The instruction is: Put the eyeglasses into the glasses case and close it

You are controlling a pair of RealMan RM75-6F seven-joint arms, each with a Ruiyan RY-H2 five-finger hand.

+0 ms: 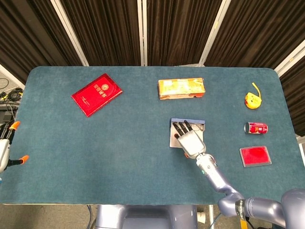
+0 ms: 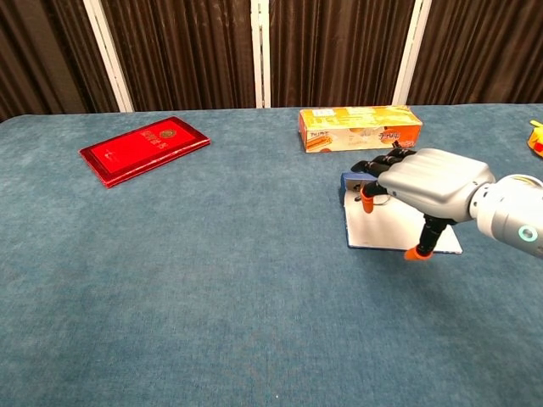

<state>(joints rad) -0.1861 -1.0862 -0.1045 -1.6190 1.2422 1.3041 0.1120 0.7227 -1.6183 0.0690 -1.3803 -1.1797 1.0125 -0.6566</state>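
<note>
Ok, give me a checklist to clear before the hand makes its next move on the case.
1. Glasses case open, flap flat on the table: ok.
2. Eyeglasses inside the case: ok, though hand hides most of them.
3. Right hand holding nothing: cannot tell, its underside is hidden.
4. Right hand over the case: ok.
5. Left hand away from the work area: ok, at the table's left edge.
6. Orange box apart from the case: ok.
</note>
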